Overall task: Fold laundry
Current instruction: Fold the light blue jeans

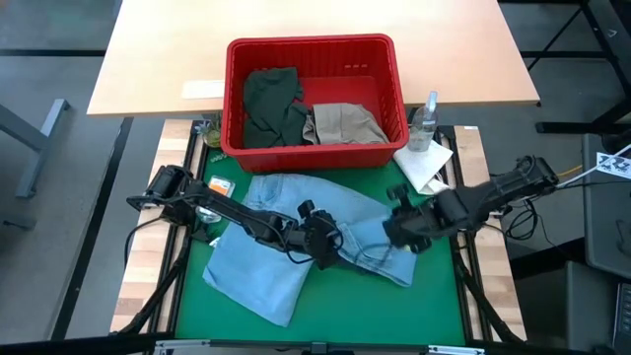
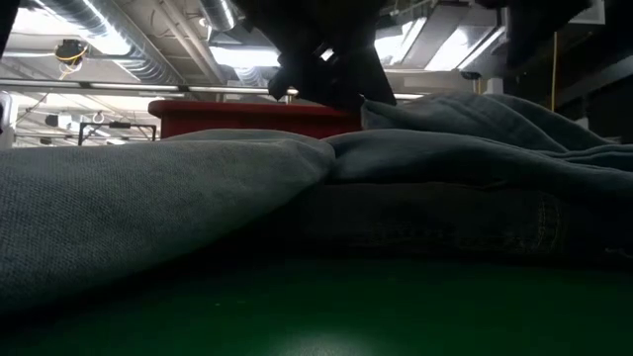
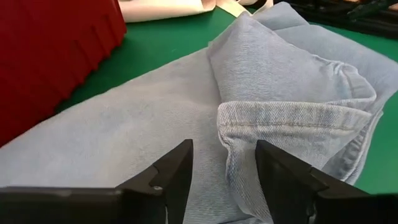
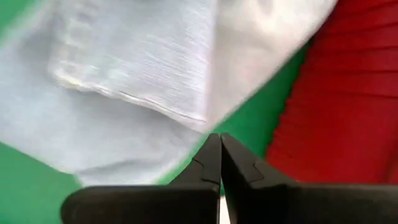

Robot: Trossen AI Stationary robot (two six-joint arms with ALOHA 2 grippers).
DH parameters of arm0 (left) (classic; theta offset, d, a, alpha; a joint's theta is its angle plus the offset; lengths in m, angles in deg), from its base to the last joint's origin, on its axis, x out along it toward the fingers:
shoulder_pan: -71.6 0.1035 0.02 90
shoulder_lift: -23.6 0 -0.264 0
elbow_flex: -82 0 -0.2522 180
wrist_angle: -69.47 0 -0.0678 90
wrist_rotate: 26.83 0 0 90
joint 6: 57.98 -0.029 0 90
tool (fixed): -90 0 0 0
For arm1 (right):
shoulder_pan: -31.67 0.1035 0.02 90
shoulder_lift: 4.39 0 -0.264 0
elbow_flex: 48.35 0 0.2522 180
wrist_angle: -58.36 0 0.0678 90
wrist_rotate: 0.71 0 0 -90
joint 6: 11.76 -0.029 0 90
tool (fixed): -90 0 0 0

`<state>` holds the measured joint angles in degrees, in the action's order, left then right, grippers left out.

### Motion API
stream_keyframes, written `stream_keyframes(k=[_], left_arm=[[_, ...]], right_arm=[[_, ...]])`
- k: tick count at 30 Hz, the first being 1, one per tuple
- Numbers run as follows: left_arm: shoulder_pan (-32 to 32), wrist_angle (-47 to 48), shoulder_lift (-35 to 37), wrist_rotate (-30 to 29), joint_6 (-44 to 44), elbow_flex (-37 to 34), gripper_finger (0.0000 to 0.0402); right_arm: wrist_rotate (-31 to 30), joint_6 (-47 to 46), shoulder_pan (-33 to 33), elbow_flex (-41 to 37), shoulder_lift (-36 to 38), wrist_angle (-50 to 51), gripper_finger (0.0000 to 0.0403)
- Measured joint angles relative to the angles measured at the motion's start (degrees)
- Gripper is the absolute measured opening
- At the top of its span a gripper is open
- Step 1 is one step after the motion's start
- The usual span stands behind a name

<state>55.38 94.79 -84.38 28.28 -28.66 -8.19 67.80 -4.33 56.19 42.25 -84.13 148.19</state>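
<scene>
Light blue denim (image 1: 296, 242) lies spread on the green table (image 1: 340, 306) before the red basket (image 1: 315, 49). Left gripper (image 3: 224, 171) fingers parted above its hem, holding nothing. Right gripper (image 4: 220, 163) fingers closed, empty.

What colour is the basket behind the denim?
Red basket, clearest in the high view.

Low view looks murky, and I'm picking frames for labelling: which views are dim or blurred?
Low view: backlit by ceiling lights, the light blue denim in shadow. Right wrist view: denim smeared by blur, right gripper sharp. High view: evenly lit. Left wrist view: crisp.
</scene>
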Motion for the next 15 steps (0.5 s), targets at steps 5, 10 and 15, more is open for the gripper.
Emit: stream_keyframes(k=[5,10,15], left_arm=[[0.1,-0.2,0.0,0.1,-4.0,0.0,0.0172],[0.1,-0.4,0.0,0.3,-6.0,0.0,0.0172],[0.1,-0.5,0.0,1.7,-6.0,0.0,0.0172]], right_arm=[[0.1,-12.3,6.8,0.0,-0.6,-0.1,0.0001],[1.6,-16.3,11.7,0.0,-2.5,-0.2,0.0004],[5.3,-21.5,13.2,0.0,-5.3,-0.2,0.0058]])
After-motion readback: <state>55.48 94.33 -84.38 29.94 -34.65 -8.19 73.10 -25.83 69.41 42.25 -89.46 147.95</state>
